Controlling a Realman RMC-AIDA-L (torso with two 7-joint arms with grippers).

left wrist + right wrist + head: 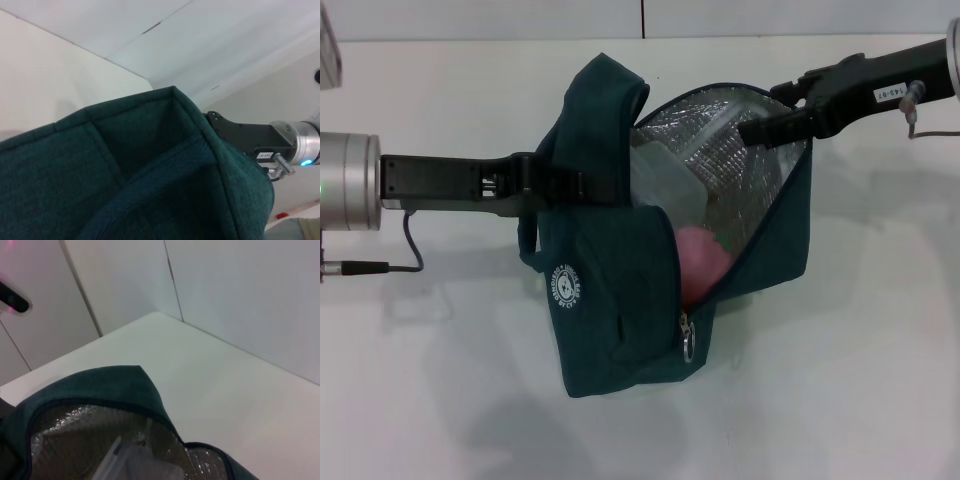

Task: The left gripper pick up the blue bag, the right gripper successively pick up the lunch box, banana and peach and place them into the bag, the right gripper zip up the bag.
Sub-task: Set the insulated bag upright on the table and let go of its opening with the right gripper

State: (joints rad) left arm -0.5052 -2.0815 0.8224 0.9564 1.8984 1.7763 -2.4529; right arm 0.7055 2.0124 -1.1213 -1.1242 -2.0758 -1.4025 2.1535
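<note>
Head view: one blue bag, one peach.

A white tabletop is seen spread across the whole head view, and a soft grey shadow is cast on its near part. Behind it, a pale wall is shown, split by a thin vertical seam. At the far left edge, a grey object is cut off by the frame and cannot be identified. In the right wrist view, a dark bar is caught against the wall panels, ringed by a pink glow. In the left wrist view, a small red item is glimpsed, too small to be named.
</note>
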